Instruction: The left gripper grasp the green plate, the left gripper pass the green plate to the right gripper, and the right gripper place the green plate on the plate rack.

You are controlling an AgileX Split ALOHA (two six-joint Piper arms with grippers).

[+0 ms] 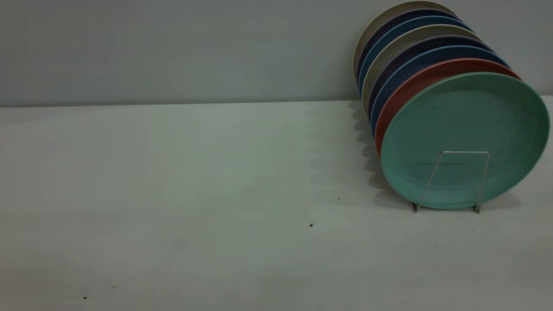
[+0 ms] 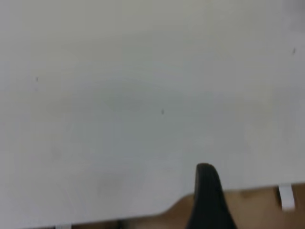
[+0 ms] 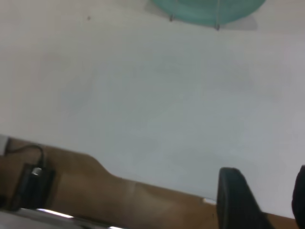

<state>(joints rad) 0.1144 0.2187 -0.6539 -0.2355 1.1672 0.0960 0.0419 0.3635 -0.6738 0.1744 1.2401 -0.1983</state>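
The green plate point(image 1: 468, 125) stands upright, leaning back, in the front slot of the plate rack point(image 1: 465, 152) at the right of the table, behind the rack's front wire loop. Its lower edge also shows far off in the right wrist view point(image 3: 205, 9), with the rack's wire feet point(image 3: 217, 26). Neither gripper shows in the exterior view. My right gripper point(image 3: 266, 174) is open and empty over the table's near edge. My left gripper point(image 2: 255, 183) is also over the table's edge; only one black finger point(image 2: 207, 191) shows, with nothing against it, so it is open and empty.
Behind the green plate the rack holds a salmon-pink plate point(image 1: 417, 80), then several blue, dark and beige plates point(image 1: 402, 47) up to the back wall. A black box with a cable point(image 3: 33, 183) lies beyond the table's edge.
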